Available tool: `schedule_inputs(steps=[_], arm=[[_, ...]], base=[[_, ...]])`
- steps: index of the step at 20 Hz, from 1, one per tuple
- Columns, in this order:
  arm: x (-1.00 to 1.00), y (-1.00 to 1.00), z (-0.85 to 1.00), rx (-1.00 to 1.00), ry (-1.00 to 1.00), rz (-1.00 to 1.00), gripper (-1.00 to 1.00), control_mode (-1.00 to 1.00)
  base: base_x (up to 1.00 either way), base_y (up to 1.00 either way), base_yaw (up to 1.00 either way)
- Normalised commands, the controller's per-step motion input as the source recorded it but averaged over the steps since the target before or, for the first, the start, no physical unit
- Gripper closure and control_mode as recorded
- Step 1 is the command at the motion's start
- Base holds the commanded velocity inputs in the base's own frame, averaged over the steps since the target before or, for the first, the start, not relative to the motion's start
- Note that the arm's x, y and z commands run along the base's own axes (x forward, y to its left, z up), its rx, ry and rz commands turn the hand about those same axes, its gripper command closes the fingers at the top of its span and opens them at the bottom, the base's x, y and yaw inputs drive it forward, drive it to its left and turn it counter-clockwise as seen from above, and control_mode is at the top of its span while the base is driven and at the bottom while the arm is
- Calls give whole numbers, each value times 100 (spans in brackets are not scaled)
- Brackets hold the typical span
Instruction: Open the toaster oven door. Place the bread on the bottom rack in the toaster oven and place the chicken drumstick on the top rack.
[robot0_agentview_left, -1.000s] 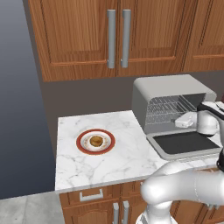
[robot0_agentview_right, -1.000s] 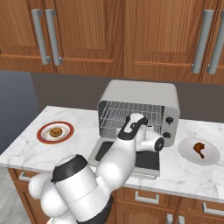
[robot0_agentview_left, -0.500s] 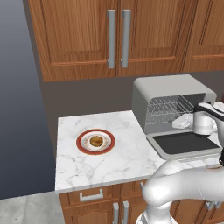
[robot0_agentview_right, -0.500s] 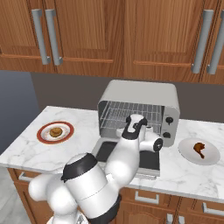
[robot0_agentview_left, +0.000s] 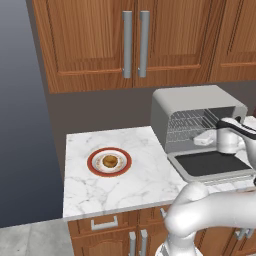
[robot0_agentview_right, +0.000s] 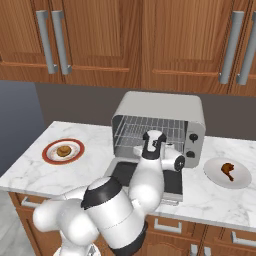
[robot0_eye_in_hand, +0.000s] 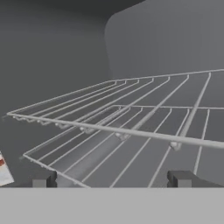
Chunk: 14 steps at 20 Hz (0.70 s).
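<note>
Open gripper (robot0_eye_in_hand: 112, 178) faces the top rack (robot0_eye_in_hand: 131, 118), seemingly untouched

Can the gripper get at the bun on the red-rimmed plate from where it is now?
Probably yes. The gripper is open and empty at the oven mouth, the bun lies uncovered on its plate, and bare counter lies between.

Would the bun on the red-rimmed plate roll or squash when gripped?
The bread is round, so a nudge may roll it across the plate. It looks small and light, probably soft, so a firm pinch could dent it.
</note>
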Motion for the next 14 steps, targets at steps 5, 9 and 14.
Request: schedule_inputs(steps=[5, 9, 14], arm=[[23, 0, -15, 0, 1, -1, -100, -100], [26, 0, -14, 0, 3, 0, -100, -100], [19, 0, -15, 0, 6, 0, -100, -100]], base=[[0, 0, 0], [0, 0, 0], [0, 0, 0]])
